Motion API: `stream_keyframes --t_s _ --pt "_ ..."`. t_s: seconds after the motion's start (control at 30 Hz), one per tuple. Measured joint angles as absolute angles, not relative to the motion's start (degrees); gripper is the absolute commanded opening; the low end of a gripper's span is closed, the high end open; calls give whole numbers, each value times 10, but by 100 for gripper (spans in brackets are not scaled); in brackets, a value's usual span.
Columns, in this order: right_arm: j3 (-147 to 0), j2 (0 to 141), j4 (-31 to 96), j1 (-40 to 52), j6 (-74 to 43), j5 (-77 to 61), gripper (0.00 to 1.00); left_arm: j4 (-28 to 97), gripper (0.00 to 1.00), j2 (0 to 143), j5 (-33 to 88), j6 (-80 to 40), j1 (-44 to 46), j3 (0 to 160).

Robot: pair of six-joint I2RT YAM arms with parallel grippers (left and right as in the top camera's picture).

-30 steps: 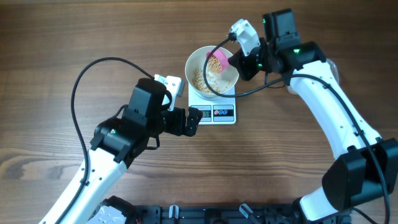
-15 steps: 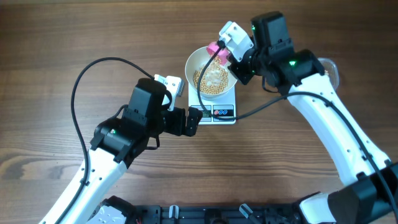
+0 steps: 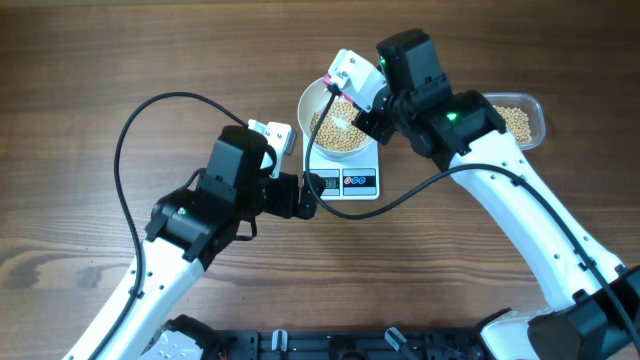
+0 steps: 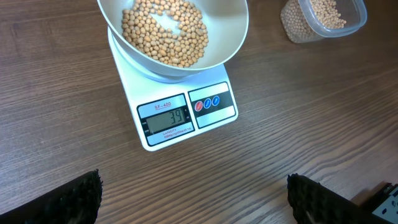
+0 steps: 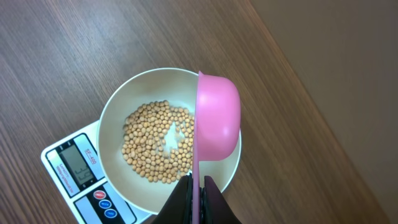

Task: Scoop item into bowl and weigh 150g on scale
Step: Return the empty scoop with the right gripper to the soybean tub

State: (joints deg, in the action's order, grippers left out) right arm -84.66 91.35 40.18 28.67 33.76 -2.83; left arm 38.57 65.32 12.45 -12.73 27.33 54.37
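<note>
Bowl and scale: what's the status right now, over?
Left gripper open, near scale. Right gripper shut on pink scoop, tipped over bowl. Beans in bowl, display about 39. Nothing in the way.

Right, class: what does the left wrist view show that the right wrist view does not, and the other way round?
Only the left wrist view: the clear plastic tub at top right, and the open left end effector, its dark fingertips in the bottom corners. Only the right wrist view: the pink scoop, turned on its side above the right half of the white bowl, gripped by the shut right end effector. Both: that bowl holding tan beans, standing on the scale, on the wooden table.
</note>
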Motion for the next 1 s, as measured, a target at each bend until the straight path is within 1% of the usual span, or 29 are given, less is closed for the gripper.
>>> stream_keyframes --t_s 0.13,0.27,0.47,0.6,0.8,0.93,1.0 --pt "-847 913 402 287 334 -25 4 386 100 653 124 -127 273 544" --pt "-847 913 408 285 291 -25 4 386 100 653 124 -127 273 544" --pt "-847 910 441 246 244 -75 4 386 100 653 124 -127 273 544" --pt "-847 890 463 169 233 -164 4 386 100 653 124 -127 273 544" --pt "-853 859 495 -7 225 -293 4 386 100 653 124 -127 273 544" --pt "-854 858 521 -108 223 -326 4 386 100 653 124 -127 273 544" --pt "-854 858 530 -143 223 -332 4 386 100 653 124 -127 273 544"
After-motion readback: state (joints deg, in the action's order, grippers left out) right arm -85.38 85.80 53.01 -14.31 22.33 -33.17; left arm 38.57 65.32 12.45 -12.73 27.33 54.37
